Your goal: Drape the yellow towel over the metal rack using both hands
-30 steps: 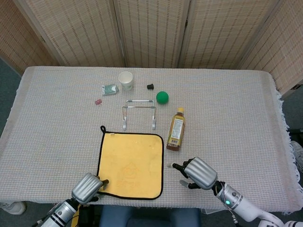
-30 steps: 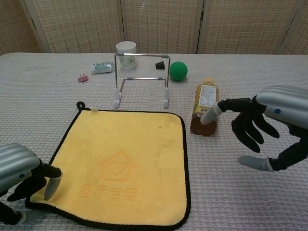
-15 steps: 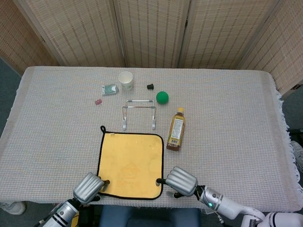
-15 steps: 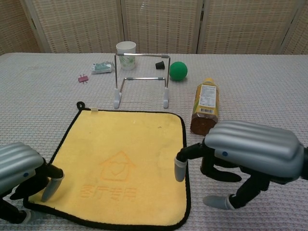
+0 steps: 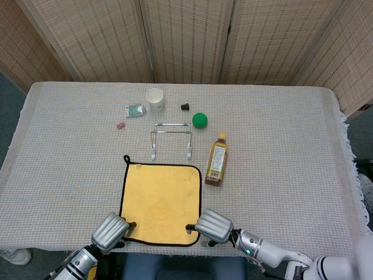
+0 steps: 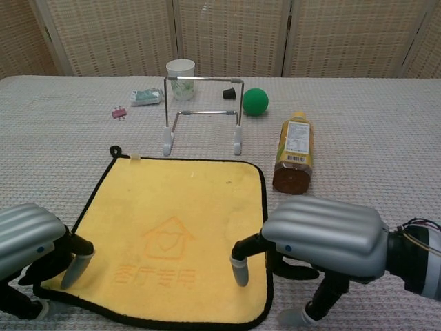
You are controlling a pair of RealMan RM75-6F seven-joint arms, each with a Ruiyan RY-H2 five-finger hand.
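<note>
The step in hand is judged to be the taking of the two near corners of the yellow towel [image 6: 176, 234], which is laid flat on the bench [image 5: 280, 134] just in front of the metal rack [image 6: 202, 114] and is not yet lifted. The left hand [image 6: 31, 245] is placed at the near left corner, with a fingertip [image 6: 71, 269] set down on the cloth. The right hand [image 6: 320, 238] is placed at the near right corner, and one fingertip [image 6: 239, 272] is pressed on the towel inside its black border. Whether either corner is really pinched cannot be told; no cloth is seen raised.

Next, both corners must be pinched firmly and lifted together, then carried forward over the top bar of the rack.

One towel and one rack are counted, also one bottle [image 6: 293, 155], one green ball [image 6: 255, 101], one white cup [image 6: 180, 71], one small packet [image 6: 145, 97], one pink clip [image 6: 119, 112] and one small black object [image 6: 228, 91].
</note>
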